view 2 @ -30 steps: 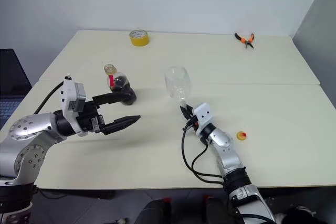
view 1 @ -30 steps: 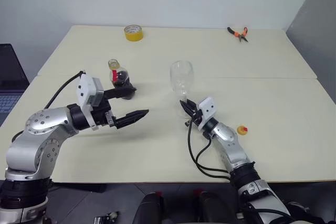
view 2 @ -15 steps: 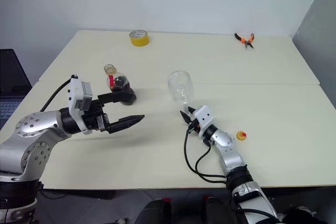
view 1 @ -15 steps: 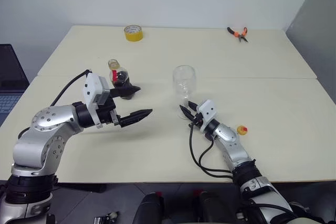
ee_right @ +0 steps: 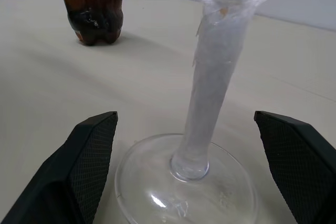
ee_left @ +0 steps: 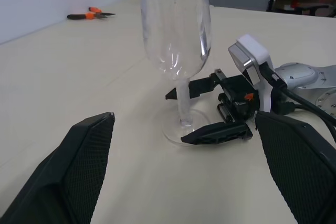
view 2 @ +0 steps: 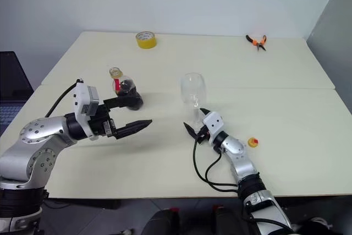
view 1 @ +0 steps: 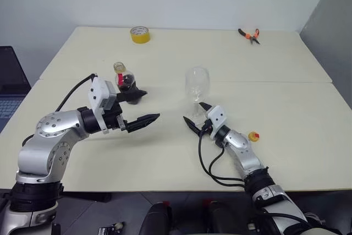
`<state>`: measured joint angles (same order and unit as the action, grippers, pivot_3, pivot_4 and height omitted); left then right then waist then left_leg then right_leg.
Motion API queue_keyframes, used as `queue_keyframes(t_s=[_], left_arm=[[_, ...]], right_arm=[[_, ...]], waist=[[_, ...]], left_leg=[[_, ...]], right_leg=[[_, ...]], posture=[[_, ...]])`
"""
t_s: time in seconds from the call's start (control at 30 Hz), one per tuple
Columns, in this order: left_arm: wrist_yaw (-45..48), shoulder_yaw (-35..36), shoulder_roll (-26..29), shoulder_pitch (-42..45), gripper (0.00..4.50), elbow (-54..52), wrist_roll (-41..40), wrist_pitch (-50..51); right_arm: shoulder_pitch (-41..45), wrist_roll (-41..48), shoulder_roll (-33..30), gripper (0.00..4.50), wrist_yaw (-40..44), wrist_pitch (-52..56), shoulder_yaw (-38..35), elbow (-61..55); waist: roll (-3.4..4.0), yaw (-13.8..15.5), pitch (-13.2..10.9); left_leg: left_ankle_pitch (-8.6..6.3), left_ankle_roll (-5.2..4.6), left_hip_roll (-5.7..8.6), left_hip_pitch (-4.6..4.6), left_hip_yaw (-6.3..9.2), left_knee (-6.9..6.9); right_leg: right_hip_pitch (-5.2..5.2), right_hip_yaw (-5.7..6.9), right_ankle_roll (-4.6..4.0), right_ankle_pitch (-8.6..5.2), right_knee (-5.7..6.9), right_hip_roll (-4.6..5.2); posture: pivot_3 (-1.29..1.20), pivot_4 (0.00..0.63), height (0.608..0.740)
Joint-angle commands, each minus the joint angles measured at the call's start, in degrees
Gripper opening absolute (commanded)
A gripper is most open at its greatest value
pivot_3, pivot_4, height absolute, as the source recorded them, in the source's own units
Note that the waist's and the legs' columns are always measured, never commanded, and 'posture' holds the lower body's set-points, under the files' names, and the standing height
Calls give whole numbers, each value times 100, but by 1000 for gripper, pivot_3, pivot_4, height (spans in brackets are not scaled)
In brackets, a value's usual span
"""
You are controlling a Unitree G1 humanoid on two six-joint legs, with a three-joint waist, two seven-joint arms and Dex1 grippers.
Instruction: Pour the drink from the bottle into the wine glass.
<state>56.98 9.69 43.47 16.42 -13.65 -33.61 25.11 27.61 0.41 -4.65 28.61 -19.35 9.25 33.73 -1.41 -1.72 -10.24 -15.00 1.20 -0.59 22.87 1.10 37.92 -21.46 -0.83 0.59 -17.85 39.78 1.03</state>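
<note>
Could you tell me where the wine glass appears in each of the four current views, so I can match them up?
Left eye view: wine glass near table centre, just beyond the open right pincer.
Right eye view: same spot, centre.
Left wrist view: whole glass, upper middle.
Right wrist view: stem and foot, centre.
Shared landmark: the bottle, also in the right wrist view.

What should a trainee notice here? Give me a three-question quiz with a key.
1. True or false: the clear stemmed wine glass holds dark drink.
2. Which hand has its open fingers either side of the glass's stem: A left hand, B right hand?
3. Fill in: the small yellow cap lies on the cream table, so the squat clear plastic bottle is ____.

Key: 1 false; 2 B; 3 uncapped.
</note>
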Motion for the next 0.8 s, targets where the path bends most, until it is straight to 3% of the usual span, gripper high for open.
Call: queue_keyframes(t_s=[0.03, 0.8], left_arm=[[-5, 53, -22, 70, 4500, -53, 40, -159], [-56, 6, -179, 52, 4500, 68, 237, -304]], right_arm=[[13, -77, -200, 4487, -264, 217, -198, -40], [-397, -439, -659, 4487, -548, 1162, -45, -973]], waist=[[-1, 8, 0], [-3, 40, 2]], left_leg=[[0, 0, 0, -1, 0, 0], [-1, -1, 3, -1, 2, 2]], right_leg=[[1, 0, 0, 0, 1, 0], [7, 3, 0, 0, -3, 3]], posture=[[0, 150, 740], [0, 150, 740]])
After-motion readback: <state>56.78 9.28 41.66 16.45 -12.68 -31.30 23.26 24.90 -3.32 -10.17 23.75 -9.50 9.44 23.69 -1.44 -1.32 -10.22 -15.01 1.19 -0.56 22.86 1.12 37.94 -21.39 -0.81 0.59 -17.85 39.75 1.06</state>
